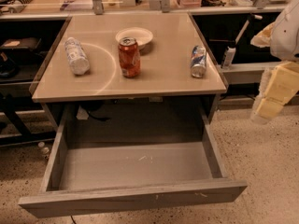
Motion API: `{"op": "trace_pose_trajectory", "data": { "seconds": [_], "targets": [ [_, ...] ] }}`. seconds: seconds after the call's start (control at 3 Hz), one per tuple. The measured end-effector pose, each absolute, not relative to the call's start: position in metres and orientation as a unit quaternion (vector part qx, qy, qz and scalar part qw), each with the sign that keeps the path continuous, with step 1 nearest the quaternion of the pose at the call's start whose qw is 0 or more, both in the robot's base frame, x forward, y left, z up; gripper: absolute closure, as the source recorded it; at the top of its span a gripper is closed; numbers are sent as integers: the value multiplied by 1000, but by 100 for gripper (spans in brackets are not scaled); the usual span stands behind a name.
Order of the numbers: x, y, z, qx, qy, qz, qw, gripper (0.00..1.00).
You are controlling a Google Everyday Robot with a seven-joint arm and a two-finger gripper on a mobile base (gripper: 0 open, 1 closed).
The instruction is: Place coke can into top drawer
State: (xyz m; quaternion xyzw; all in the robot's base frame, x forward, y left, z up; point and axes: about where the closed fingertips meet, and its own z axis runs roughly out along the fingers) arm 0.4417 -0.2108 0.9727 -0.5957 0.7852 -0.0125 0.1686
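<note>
The coke can point(129, 57) stands upright on the counter point(163, 78), a little left of its middle, outside the drawer point(135, 197). A white bowl point(134, 35) sits just behind the can at its 12 o'clock, so close that I cannot tell whether they touch. A clear bottle point(76, 56) lies on its side at the can's 9 o'clock, apart from it. A blue-and-silver can point(198, 61) is at the coke can's 3 o'clock, near the counter's right edge, and seems to lie on its side.

The drawer is pulled wide open below the counter's front edge, at the can's 6 o'clock, with its grey floor showing.

The gripper point(273, 94) hangs at the far right, at the counter's 3 o'clock, over the speckled floor point(266, 162) and well apart from the coke can. It holds nothing that shows, and it is open.
</note>
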Motion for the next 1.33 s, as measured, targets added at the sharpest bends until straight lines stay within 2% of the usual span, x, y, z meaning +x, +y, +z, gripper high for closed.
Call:
{"op": "trace_pose_trajectory", "data": {
  "seconds": [0.67, 1.33],
  "targets": [
    [471, -128, 939, -608, 771, 59, 179, 0],
    [486, -123, 927, -579, 787, 73, 203, 0]
  ]
}}
